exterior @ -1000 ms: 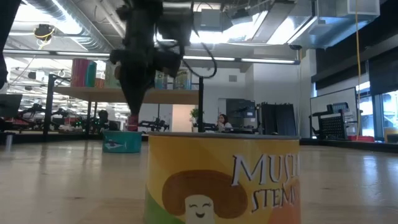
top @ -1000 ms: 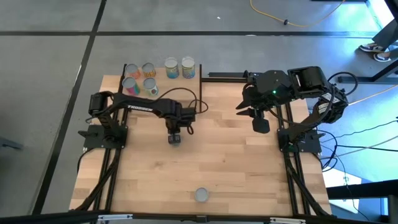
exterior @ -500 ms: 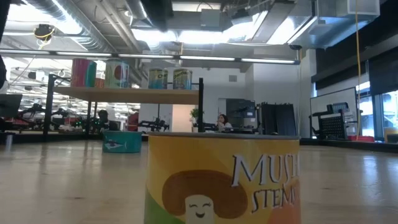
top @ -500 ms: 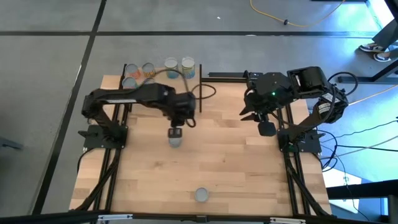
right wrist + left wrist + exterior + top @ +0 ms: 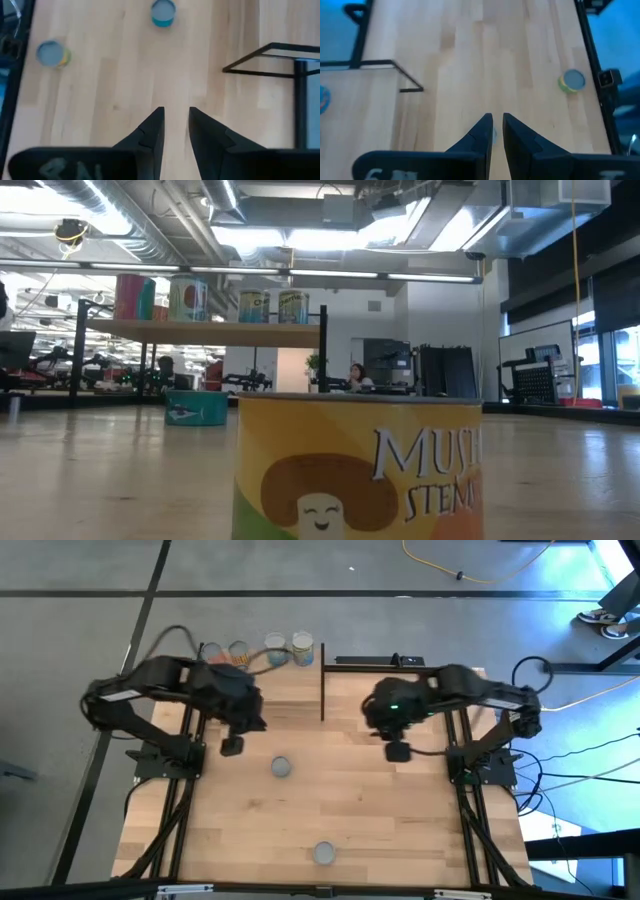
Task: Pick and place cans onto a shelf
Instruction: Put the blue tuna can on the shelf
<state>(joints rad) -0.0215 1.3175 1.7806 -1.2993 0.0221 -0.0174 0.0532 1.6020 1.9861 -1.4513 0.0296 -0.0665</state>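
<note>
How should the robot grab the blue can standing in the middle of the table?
Probably from straight above, closing on its round side wall. The blue can stands upright, flat silvery top up, with bare wood all around, so the fingers can drop either side. The left pincer hangs close beside it, holding nothing.

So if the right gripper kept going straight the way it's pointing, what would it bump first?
Probably the bare table: the right gripper tilts down at the wood, with the blue can farther on.
</note>
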